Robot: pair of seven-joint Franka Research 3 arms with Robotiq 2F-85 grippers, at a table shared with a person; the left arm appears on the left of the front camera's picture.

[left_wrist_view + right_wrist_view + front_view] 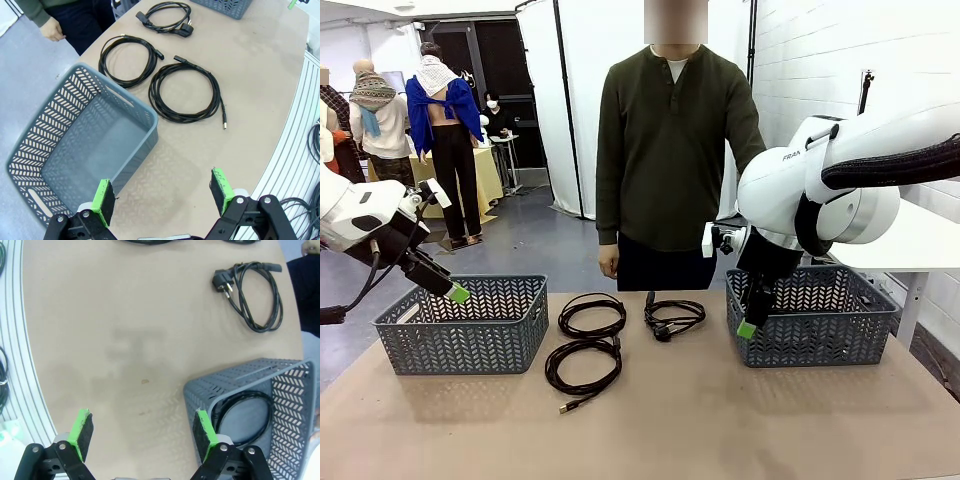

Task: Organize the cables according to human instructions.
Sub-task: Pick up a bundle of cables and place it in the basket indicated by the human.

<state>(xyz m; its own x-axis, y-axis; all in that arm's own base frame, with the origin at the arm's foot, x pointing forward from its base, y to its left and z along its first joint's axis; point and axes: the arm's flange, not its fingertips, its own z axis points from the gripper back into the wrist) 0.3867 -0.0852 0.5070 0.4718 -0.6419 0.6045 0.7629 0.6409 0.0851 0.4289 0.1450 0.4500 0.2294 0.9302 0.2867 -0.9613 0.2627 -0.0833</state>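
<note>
Front view: I'm awaiting the human's (665, 150) instruction, left end effector (453, 290) and right end effector (747, 327) both apart, before grasping one of the cables (153, 93).

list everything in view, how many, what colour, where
table: one, tan, across the foreground
baskets: two, grey-blue, left basket empty at the table's left end, right basket at its right end
cables: four, black, three coiled on the table between the baskets, one inside the right basket
person: one, olive top, standing at the far side, arms down
left tool: one, black with green pads, open, above the left basket's near corner
right tool: one, black with green pads, open, above the table beside the right basket
</note>
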